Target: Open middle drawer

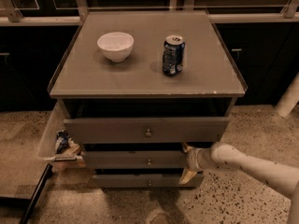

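Three grey drawer fronts stack under the worktop [140,80] in the single camera view. The widest one [107,129] is on top, the middle drawer [126,159] sits below it, and the narrowest [121,181] is at the bottom. The pincer [183,163] is at the right end of the middle drawer, reached in on a pale arm [254,166] from the right. Its fingers [185,147] are spread wide, one above that panel's end and one below it. I cannot tell whether they press on the wood. The brass knob [148,162] is well to the left of the pincer and untouched.

To do this step well, the pull should probably run straight out toward the camera, level with the drawer's travel. A grip this far off centre could skew the drawer and make it bind. A slow, steady draw looks wise, since the overhanging top drawer leaves little room above. It would also avoid shaking the white bowl [115,45] and the can [173,55] standing on the worktop.
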You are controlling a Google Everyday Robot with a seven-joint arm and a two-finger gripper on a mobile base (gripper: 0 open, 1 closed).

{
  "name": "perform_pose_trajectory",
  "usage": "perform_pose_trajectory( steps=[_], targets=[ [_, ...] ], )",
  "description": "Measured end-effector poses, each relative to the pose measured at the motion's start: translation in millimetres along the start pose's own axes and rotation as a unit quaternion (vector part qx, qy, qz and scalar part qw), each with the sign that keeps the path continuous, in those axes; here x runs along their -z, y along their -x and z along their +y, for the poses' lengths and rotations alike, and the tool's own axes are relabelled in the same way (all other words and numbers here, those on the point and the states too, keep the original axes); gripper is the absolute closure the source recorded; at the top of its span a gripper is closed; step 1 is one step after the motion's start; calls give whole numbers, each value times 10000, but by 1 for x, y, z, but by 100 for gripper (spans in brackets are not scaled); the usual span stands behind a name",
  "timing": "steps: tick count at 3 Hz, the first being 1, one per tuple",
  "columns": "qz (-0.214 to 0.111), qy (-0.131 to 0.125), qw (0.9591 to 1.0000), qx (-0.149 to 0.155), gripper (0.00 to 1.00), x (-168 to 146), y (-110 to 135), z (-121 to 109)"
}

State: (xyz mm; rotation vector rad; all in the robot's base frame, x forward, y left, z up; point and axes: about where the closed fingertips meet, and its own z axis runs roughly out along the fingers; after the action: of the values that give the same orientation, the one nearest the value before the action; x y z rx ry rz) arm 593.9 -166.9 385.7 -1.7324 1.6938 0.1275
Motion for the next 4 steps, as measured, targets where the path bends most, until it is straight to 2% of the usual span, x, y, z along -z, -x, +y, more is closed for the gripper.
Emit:
perform_pose_trajectory(
  steps=[1, 4],
  targets=[
    [-1, 0, 10000, 0, 19, 0, 0, 0],
    [-1, 0, 10000, 0, 88, 7, 5, -7]
  ],
)
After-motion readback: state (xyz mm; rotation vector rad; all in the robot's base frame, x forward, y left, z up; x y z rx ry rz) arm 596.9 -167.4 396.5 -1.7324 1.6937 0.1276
